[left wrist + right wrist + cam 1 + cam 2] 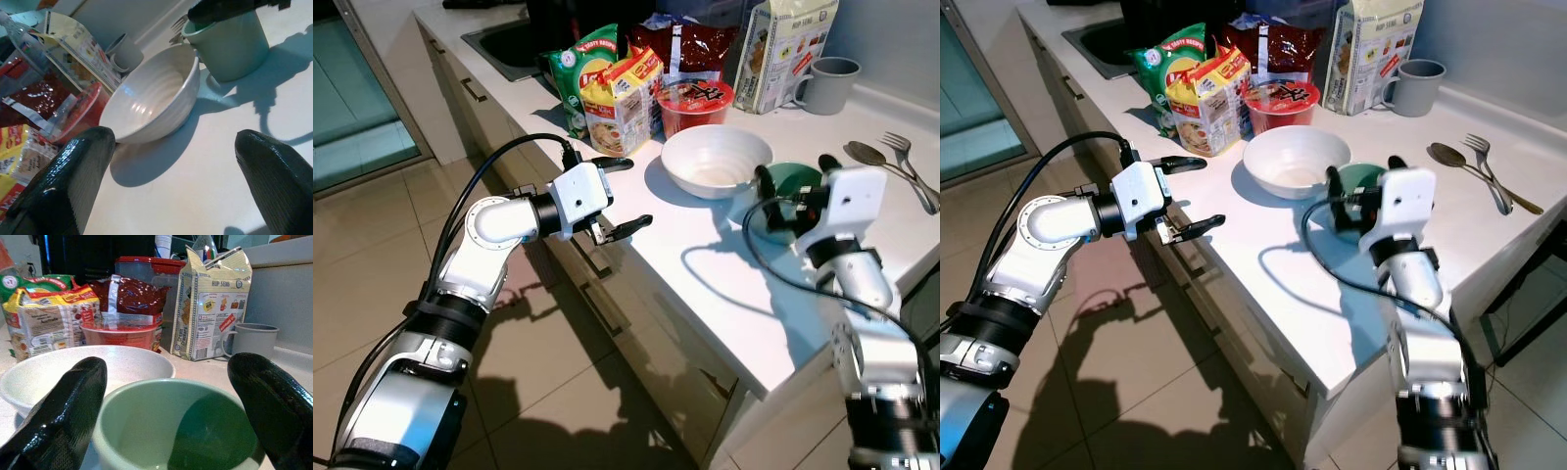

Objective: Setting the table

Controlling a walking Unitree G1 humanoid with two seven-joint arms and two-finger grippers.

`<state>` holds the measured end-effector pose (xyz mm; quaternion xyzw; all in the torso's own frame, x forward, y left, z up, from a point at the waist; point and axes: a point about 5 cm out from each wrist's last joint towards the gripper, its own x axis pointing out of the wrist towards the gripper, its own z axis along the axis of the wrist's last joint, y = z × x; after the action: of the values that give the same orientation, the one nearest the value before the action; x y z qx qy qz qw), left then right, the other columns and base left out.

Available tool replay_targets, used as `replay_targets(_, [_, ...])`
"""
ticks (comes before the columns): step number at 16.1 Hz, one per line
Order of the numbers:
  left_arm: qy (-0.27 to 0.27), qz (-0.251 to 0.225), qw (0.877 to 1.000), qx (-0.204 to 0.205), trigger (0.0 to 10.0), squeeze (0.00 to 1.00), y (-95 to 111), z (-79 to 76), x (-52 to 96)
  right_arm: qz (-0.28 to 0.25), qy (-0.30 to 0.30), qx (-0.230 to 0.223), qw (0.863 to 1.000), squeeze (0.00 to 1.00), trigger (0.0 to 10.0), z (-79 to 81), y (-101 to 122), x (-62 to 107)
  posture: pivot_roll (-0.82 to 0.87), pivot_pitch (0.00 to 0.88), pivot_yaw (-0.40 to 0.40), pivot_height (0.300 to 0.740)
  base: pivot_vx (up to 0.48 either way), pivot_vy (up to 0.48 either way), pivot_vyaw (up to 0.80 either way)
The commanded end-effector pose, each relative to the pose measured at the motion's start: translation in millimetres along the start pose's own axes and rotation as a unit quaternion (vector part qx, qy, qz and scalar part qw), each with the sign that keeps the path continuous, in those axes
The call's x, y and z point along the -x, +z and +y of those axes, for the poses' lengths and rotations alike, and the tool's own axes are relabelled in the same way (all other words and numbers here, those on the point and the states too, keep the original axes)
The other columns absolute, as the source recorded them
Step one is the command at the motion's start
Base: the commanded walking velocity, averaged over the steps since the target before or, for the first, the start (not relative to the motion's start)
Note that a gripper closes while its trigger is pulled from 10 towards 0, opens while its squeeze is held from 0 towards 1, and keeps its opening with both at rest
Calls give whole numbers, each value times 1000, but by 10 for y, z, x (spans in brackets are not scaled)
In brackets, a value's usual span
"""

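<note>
White counter (724,294) holds a white bowl (716,160) near the middle, with a green cup (790,182) touching or just beside it at 3 o'clock, snack bags (607,93) and a red instant-noodle cup (695,102) at 11–12 o'clock, and a grey mug (826,84), spoon (867,155) and fork (907,157) at 1–3 o'clock. Right gripper (166,406) has its fingers spread apart, straddling the green cup's rim; contact unclear. Left gripper (622,196) hangs at the counter edge at 9 o'clock of the bowl, fingers wide apart, holding nothing.
</note>
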<state>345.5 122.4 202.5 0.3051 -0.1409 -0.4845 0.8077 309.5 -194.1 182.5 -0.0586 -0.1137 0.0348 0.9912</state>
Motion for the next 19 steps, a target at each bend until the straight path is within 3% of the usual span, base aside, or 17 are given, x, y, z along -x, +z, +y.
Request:
replay_targets(1, [15,1,1000,2,10000,0,6,41,52,12,-2,-4,1000,0,10000,-25,-37,-11,3,0,86,740,0,0,0])
replay_targets(5, [19,-7,1000,12,10000,0,38,40,43,31,-56,32,997,0,10000,-316,-143,17,3,0,89,740,0,0,0])
replay_targets(7, [22,-9,1000,19,10000,0,43,38,39,34,-101,72,992,0,10000,-587,-137,56,-11,0,92,740,0,0,0])
replay_targets(12, [22,-10,999,24,10000,0,50,32,27,58,-174,123,975,0,10000,-1111,-183,157,-23,0,103,740,0,0,0])
replay_targets(14, [23,-7,999,22,10000,0,42,33,23,50,-149,131,979,0,10000,-1032,-188,104,-23,0,105,740,0,0,0])
replay_targets(16, [36,-1,999,20,10000,0,30,50,32,-35,-59,127,990,0,10000,-707,23,-9,-20,0,102,740,0,0,0])
replay_targets(19, [41,0,999,21,10000,0,22,47,42,-96,1,147,984,0,10000,-457,224,-52,-21,0,98,740,0,0,0])
